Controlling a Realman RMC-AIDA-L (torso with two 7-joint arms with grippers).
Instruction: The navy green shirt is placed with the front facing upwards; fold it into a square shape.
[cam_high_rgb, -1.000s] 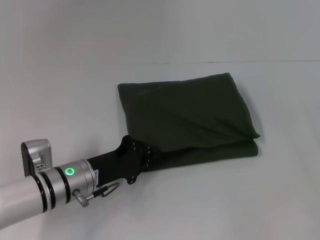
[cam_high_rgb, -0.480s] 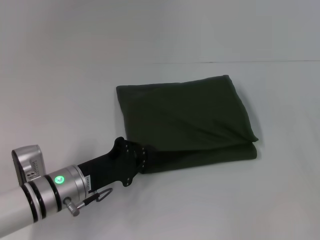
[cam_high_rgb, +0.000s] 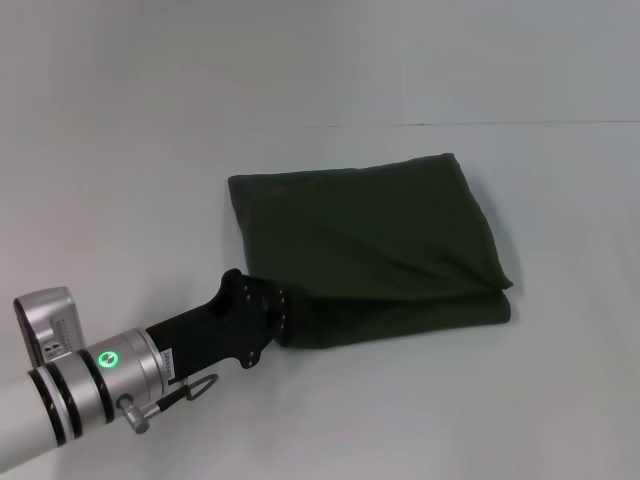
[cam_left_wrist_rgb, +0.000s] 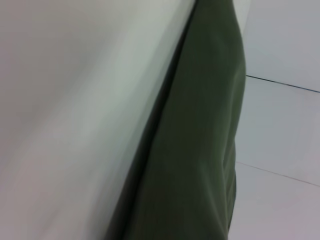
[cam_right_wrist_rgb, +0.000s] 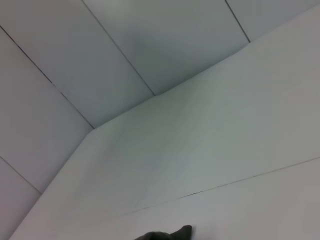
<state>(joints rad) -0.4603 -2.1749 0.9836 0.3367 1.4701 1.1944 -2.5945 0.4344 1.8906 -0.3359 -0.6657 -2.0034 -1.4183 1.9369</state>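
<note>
- Head view: navy green shirt (cam_high_rgb: 370, 245) lies folded, roughly square, on the white counter (cam_high_rgb: 150, 180).
- Left gripper (cam_high_rgb: 292, 312) sits at its near-left corner; it is pinching the shirt's edge.

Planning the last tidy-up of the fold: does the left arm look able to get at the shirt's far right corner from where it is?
Probably not directly: the left gripper sits at the near left corner of the folded navy green shirt, diagonally opposite.
</note>
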